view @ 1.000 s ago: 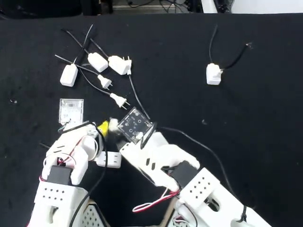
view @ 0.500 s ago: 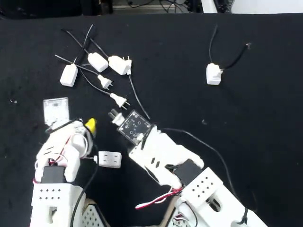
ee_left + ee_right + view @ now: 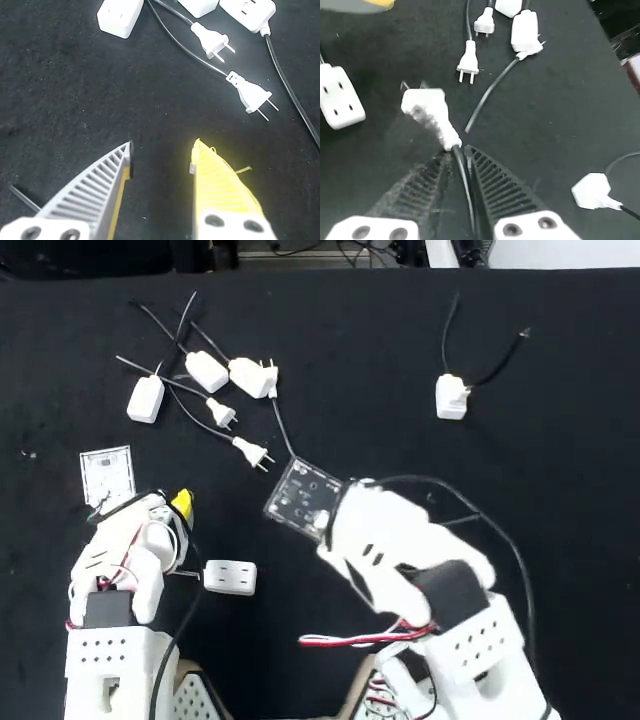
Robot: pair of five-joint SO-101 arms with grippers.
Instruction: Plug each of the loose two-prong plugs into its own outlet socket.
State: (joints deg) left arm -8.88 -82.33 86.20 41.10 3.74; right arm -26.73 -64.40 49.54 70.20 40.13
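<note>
Left tool (image 3: 161, 150): spread, empty, drawn back to the left.
Right tool (image 3: 456, 150): pinching plug (image 3: 425, 107) at its cord, swung right, away from socket (image 3: 230, 577).

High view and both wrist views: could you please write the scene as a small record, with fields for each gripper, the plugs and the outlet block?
left gripper: open, nothing between the fingers, over the black table
right gripper: shut on a black cord just behind a white plug
held plug prongs: point away from the gripper
outlet block: white, on the table between the arms, nothing plugged in
near loose plug: unplugged
far loose plug: unplugged
</note>
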